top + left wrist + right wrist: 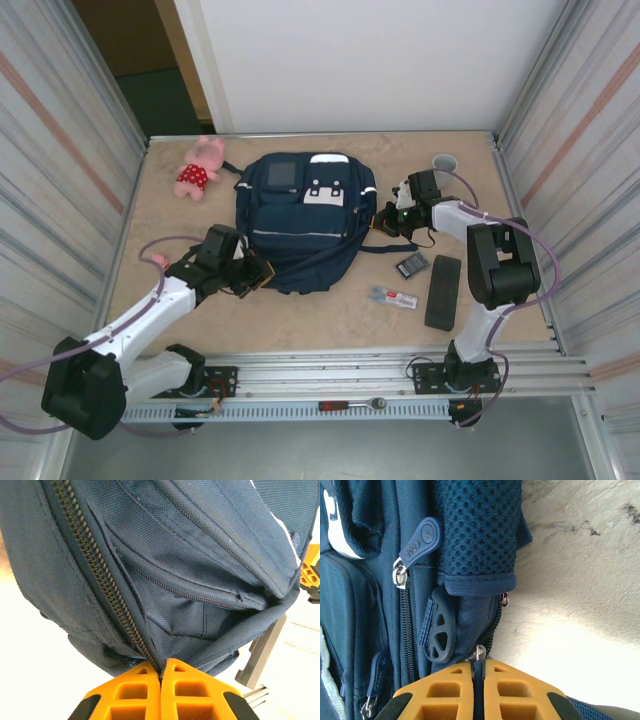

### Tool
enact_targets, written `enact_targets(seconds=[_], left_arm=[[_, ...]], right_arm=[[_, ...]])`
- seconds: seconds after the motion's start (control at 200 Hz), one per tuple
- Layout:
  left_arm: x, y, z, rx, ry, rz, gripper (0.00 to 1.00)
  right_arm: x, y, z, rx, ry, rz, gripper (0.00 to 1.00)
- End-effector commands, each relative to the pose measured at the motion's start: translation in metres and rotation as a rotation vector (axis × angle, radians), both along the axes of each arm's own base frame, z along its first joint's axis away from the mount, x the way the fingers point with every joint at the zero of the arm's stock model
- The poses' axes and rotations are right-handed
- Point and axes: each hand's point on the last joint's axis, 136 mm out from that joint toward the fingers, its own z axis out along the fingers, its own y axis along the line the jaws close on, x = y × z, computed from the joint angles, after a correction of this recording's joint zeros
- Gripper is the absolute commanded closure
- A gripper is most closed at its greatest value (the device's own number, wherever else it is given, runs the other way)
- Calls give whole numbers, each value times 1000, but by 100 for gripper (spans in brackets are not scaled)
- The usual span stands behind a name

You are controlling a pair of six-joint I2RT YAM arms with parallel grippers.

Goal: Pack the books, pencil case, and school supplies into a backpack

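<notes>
left gripper (161,674): clamped on toothed zipper seam (100,575) of woven navy backpack (210,565) | right gripper (479,669): pinching metal zipper pull (479,652) below mesh pocket (477,530)

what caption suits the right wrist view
The right fingers pinch a zipper pull at the side of the navy backpack.

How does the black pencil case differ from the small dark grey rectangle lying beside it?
The pencil case is long and narrow; the dark grey rectangle is much shorter. The pencil case is plain black; the dark grey rectangle is lighter. The pencil case reaches nearer the near edge of the table; the dark grey rectangle sits closer to the backpack. Both lie flat on the table, right of the backpack, not yet packed.
</notes>
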Motion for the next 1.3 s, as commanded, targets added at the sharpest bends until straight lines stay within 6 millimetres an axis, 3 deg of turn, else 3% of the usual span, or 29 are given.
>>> enact_targets(seconds=[0.0,0.115,0.235,0.326,0.411,0.461,0.661,0.782,0.967,1.298], left_arm=[[-29,23,-21,92,107,6,100],[-29,24,-22,95,109,7,100],[-23,22,-19,90,89,15,100],[-15,21,-15,94,58,17,100],[-6,18,-10,88,24,17,86],[-3,16,-7,83,8,17,76],[4,2,-2,79,-45,-16,63],[8,-8,5,83,-85,-42,53],[14,-12,9,75,-124,-44,51],[12,-11,8,87,-132,-58,51]], right_arm=[[56,-65,8,-125,-118,-229,100],[58,-67,9,-113,-119,-226,100],[48,-50,24,-57,-159,-154,100],[33,-43,37,-71,-185,-129,76],[16,-40,51,-72,-191,-125,58],[4,-38,58,-88,-200,-124,53],[-53,-14,80,-140,-174,-155,47],[-87,22,75,-131,-122,-163,46],[-119,62,44,-128,-1,-199,43],[-104,106,27,-38,46,-189,32]])
